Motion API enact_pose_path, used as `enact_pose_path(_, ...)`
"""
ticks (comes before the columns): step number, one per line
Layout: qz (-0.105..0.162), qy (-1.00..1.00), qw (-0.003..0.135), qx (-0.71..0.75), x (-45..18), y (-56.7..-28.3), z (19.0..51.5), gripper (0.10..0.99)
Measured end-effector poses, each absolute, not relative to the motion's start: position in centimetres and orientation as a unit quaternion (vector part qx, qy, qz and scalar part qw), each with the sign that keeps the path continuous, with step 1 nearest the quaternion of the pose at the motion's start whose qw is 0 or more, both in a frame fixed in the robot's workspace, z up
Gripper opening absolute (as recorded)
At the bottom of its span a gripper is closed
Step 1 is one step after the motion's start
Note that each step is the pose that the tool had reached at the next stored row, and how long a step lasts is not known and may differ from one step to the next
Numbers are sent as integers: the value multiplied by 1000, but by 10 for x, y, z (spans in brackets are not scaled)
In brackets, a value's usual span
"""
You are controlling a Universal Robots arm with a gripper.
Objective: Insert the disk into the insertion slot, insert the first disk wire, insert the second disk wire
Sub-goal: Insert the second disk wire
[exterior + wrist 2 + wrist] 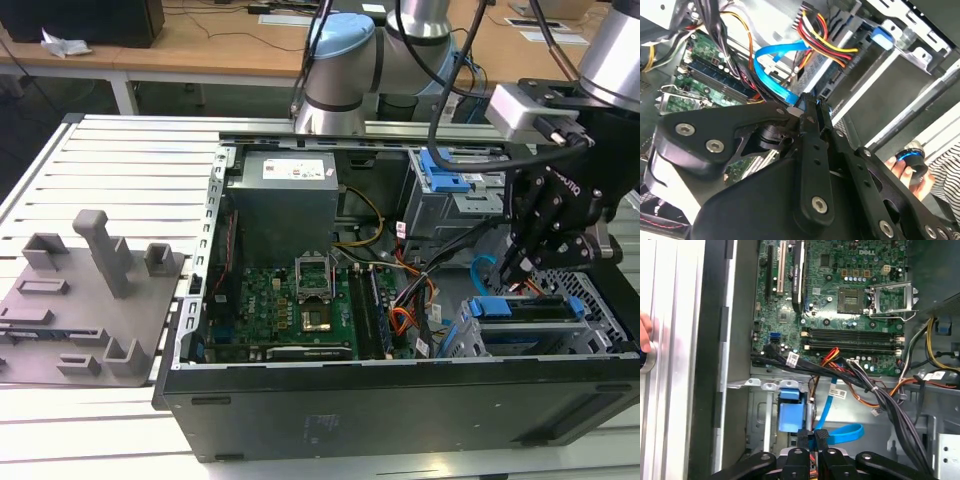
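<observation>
pinching the thin flat light-blue second disk wire [847, 432], matte black fingers [812, 440] sit clenched.

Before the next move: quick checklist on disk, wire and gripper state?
1. Disk seated in the insertion slot: ok, its blue carrier sits in the bay in the exterior view.
2. Gripper at the second disk wire: ok, fingertips close together right at the light-blue cable.
3. Plug actually clamped: ok, the fingers are closed on it.
4. Orange, yellow and black wire bundle clear of the fingers: ok, it runs beside them.
5. Person's hand near the case: ok, it is outside the case, clear of the arm.
</observation>
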State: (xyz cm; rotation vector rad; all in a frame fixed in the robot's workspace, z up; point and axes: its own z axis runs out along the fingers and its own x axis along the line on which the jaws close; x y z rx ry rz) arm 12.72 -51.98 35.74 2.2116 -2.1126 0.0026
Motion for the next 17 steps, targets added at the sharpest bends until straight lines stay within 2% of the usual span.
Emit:
enact_pose_path(5, 1, -690, 42, 722, 128, -532, 357, 165)
enact_pose_path(17, -1, -692, 43, 721, 159, -532, 356, 165)
